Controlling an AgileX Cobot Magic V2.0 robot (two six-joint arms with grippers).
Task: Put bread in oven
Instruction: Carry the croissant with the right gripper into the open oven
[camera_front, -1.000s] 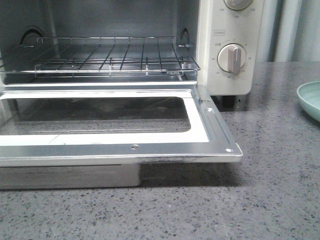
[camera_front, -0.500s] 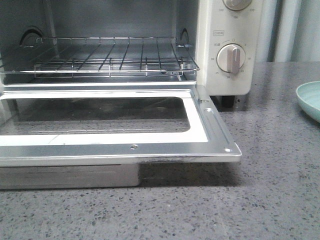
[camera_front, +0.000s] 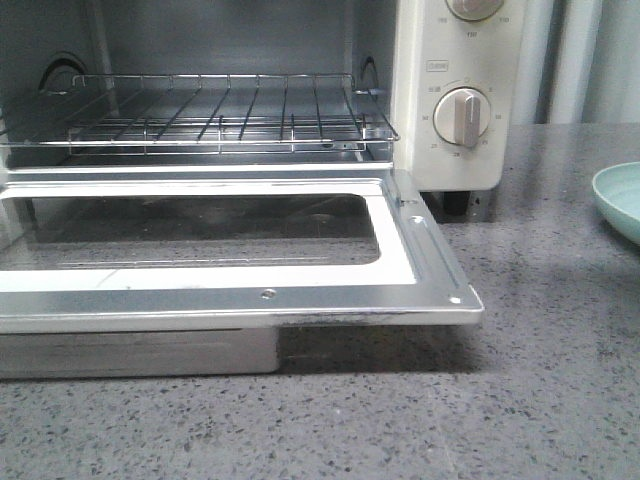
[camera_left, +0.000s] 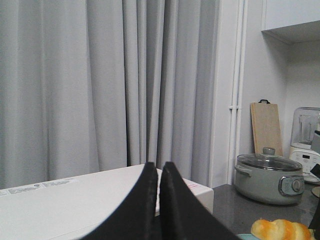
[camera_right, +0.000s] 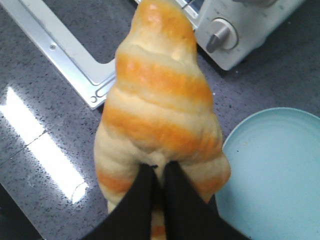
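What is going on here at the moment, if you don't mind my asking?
The right gripper holds the glossy golden-orange striped bread in the air above the grey speckled counter, between the pale green plate and the cream-white toaster oven. The oven door is down and the wire rack is bare. The left gripper is shut and idle.

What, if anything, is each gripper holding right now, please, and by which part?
The right gripper holds the golden-orange, cream-striped croissant-shaped bread, pinched at its broad middle, one tapered end pointing away. The left gripper is shut on nothing.
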